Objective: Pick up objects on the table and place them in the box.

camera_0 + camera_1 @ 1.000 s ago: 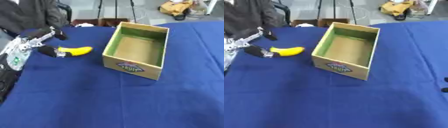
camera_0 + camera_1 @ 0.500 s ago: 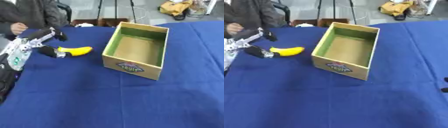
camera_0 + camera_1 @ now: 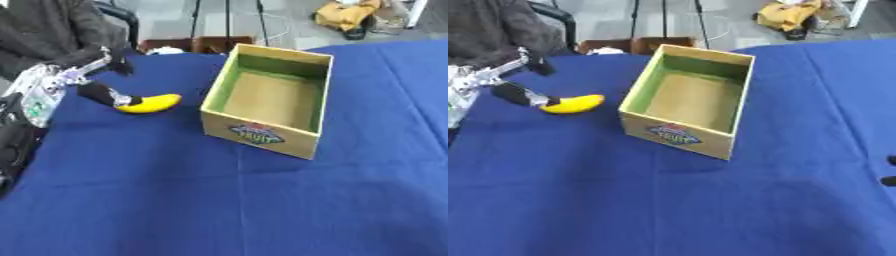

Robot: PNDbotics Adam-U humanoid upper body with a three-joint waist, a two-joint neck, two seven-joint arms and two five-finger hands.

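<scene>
Left eye view | left hand spread, unclenched, thumb touching banana | box well apart

Box mid-table, banana to its left

The banana lies on the table left of the box, the left hand at its far end.

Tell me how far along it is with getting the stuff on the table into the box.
Nothing looks done yet: the box shows only its bare bottom. In hand: the left hand is at the end of the banana, a dark finger touching it, but the banana lies on the blue table and no closed grip shows. Left to do: grasp it, lift it and set it in the box. No other loose object shows on the cloth.
</scene>
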